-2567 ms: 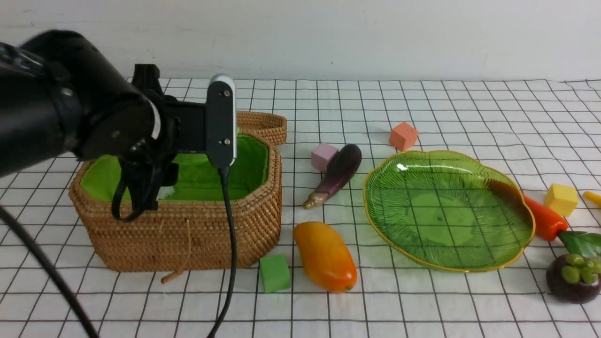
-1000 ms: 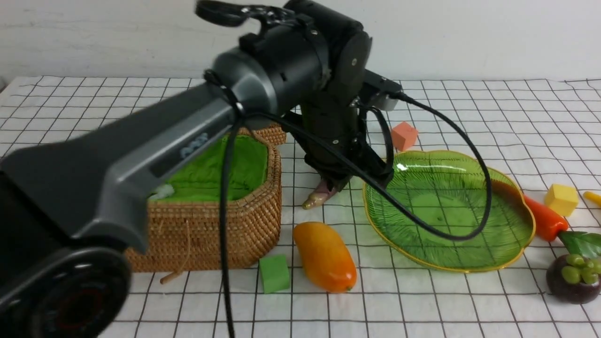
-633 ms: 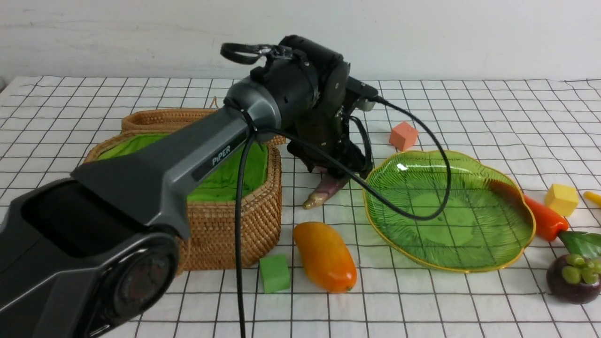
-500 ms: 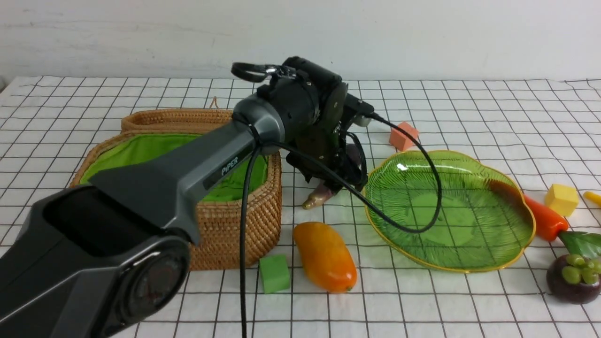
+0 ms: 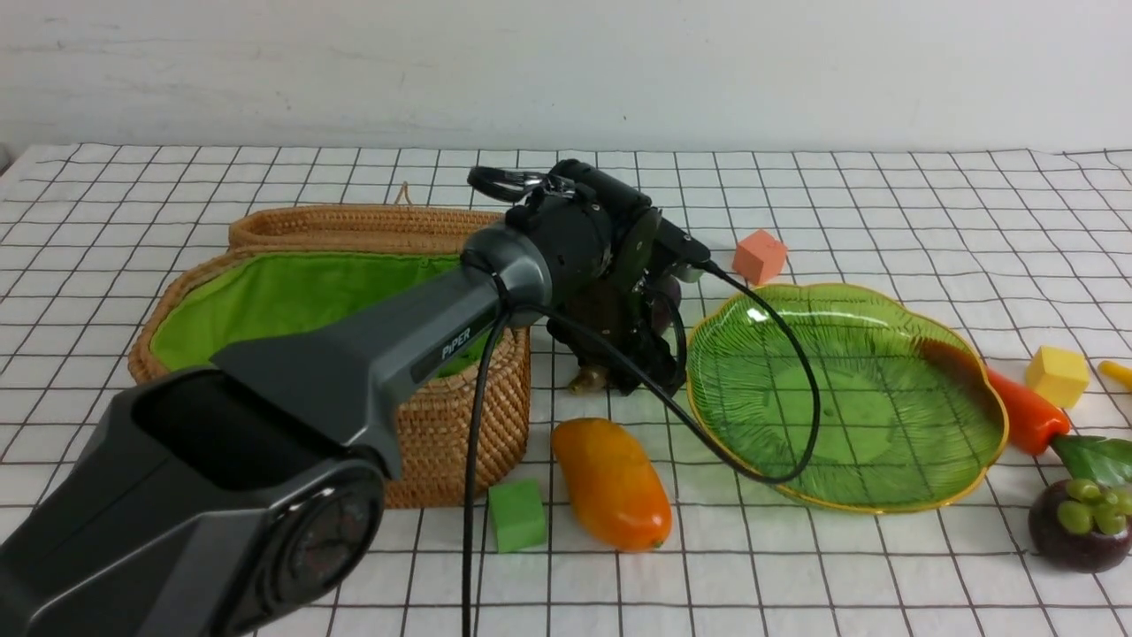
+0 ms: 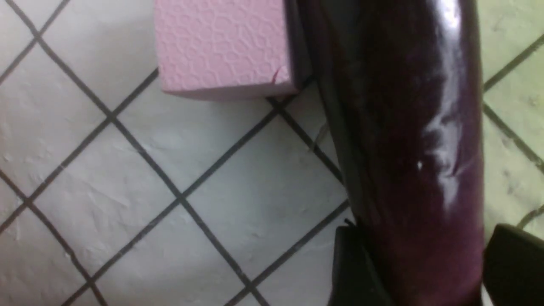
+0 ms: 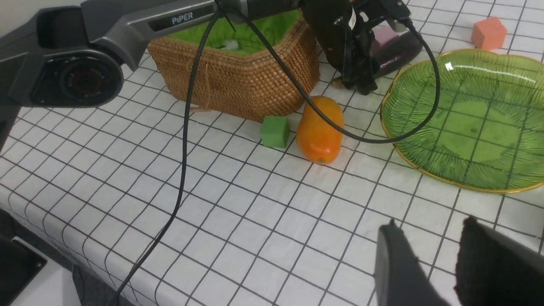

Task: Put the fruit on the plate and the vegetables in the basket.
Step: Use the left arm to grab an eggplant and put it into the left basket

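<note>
Grey arm (image 5: 398, 345) marked "PiPER"; left gripper (image 6: 429, 276) astride eggplant (image 6: 403, 127), clamping unclear; right gripper (image 7: 454, 263) slightly parted, empty.

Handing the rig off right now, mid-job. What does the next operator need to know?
Left gripper: fingers either side of the eggplant, not yet lifted; grip unconfirmed.
Right gripper: open, empty.
Plate: empty. Basket: one pale item inside, too small to identify.
Left to do: eggplant and carrot into the basket; mango, mangosteen and banana onto the plate.
</note>
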Robot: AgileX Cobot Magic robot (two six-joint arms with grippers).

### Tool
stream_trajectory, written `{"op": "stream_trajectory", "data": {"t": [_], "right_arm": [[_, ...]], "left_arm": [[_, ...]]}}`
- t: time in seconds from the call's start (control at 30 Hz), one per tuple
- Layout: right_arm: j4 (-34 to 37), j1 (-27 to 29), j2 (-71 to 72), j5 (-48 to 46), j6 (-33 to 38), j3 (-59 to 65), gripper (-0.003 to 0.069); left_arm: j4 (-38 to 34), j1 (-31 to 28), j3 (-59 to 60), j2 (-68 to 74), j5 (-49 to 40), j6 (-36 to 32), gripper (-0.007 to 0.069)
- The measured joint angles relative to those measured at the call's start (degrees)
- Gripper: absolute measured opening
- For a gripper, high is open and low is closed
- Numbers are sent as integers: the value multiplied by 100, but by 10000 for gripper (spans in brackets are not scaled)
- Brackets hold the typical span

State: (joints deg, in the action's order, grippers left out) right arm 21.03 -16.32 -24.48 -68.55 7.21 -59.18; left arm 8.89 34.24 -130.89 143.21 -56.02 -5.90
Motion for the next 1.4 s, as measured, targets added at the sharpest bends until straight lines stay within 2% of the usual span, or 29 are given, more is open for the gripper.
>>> {"op": "stream_trajectory", "data": {"t": [0.13,0.47,0.57,0.7,0.83,1.0,1.03,1.13,1.17,1.23,1.37,1.4], "right_arm": [[6,0,0,-12,0,0,237],[0,0,0,-15,0,0,237],[-5,0,0,100,0,0,237],[-6,0,0,513,0,0,237],[-4,0,0,825,0,0,237],[-4,0,0,975,0,0,237],[-4,0,0,975,0,0,237],[-4,0,0,986,66,0,237],[-4,0,0,986,78,0,237],[4,0,0,1015,296,0,237],[204,0,0,1091,543,0,237],[218,0,0,1091,558,0,237]], "left_arm": [[0,5,-18,21,35,0,264],[-10,25,-28,-510,-166,0,268],[-85,65,-28,-953,-480,0,268],[-391,122,-1,-1900,-1316,-155,268],[-560,140,460,-2902,-1485,-888,268],[-263,102,2440,-4782,-1538,-2652,268],[-232,95,2440,-4782,-1538,-2652,268],[356,-288,3856,-5638,-1432,-3519,268],[384,-359,3990,-5697,-1374,-3594,268],[621,-895,4676,-5874,-883,-3982,268],[664,-1594,5145,-5647,-117,-4265,268],[664,-1621,5153,-5626,-78,-4270,268]]}}
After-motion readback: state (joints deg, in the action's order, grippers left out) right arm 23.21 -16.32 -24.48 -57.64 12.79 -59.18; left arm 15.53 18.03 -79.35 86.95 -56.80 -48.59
